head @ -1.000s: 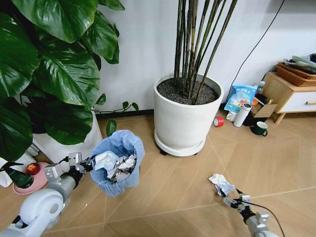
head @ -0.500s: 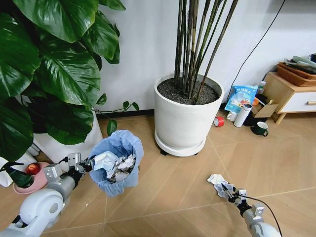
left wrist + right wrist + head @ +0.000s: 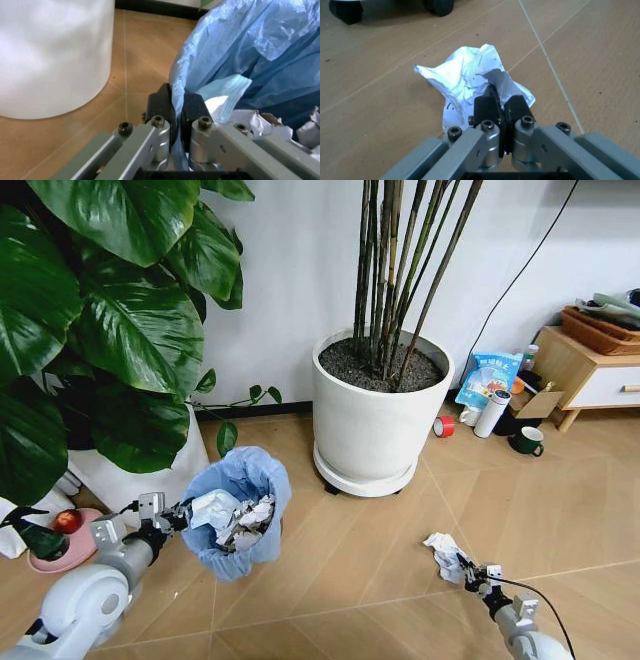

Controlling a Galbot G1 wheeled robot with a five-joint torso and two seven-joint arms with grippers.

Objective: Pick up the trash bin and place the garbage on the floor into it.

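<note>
The left gripper [image 3: 177, 108] is clamped on the rim of the small round dark bin lined with crinkly blue plastic [image 3: 237, 510] — its mouth tilted toward the robot's right. The right gripper [image 3: 499, 107] pinches a crumpled white paper wad [image 3: 470, 80] on the herringbone wooden floor [image 3: 560, 490] — its long axis along the fingers.

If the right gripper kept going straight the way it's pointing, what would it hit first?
The right gripper is already shut on the crumpled paper wad; beyond that, probably bare floor, then the white pot's wheeled base.

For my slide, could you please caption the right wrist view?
Right gripper, jaws shut on a crumpled paper wad lying on the floor.
</note>
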